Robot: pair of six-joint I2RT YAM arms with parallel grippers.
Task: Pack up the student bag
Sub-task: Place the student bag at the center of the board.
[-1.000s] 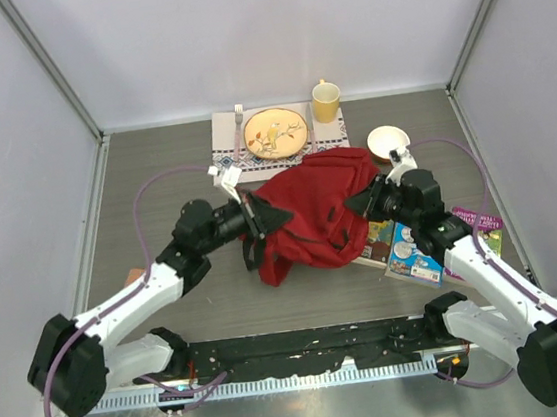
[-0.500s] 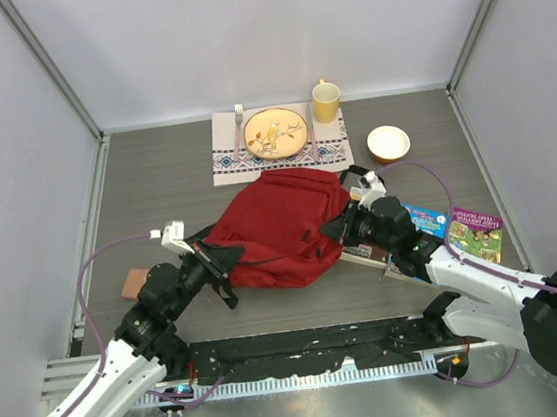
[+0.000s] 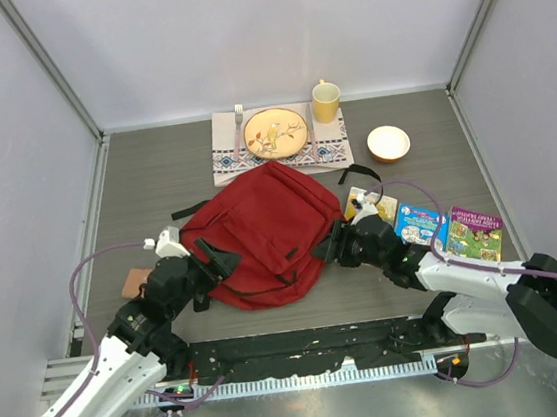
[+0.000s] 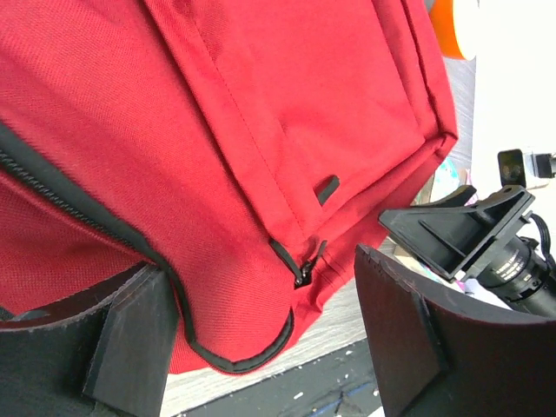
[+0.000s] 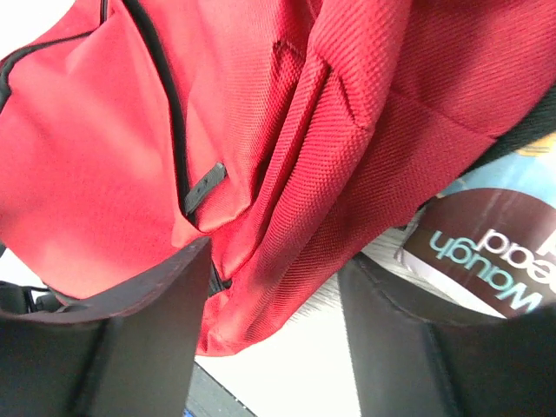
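The student bag point(image 3: 261, 231), a red backpack with black zippers, lies flat on the table in front of the placemat. My left gripper point(image 3: 217, 261) sits at the bag's near left corner, open. In the left wrist view its fingers point(image 4: 130, 339) straddle the bag's lower corner point(image 4: 217, 130) without pinching it. My right gripper point(image 3: 329, 247) is at the bag's near right edge, also open. In the right wrist view a fold of the red fabric point(image 5: 304, 113) hangs loose between its wide-spread fingers point(image 5: 148, 330).
Three books lie right of the bag: a brown one point(image 3: 369, 204), a blue one point(image 3: 419, 224) and a green one point(image 3: 474, 233). Behind the bag are a placemat point(image 3: 228, 160) with plate point(image 3: 275, 133) and fork point(image 3: 239, 120), a yellow mug point(image 3: 326, 100) and a bowl point(image 3: 388, 142). A small brown block point(image 3: 135, 281) lies left.
Both grippers held the bag bunched up above the table; they brought it toward the near edge, laid it out flat, then opened and let it go.
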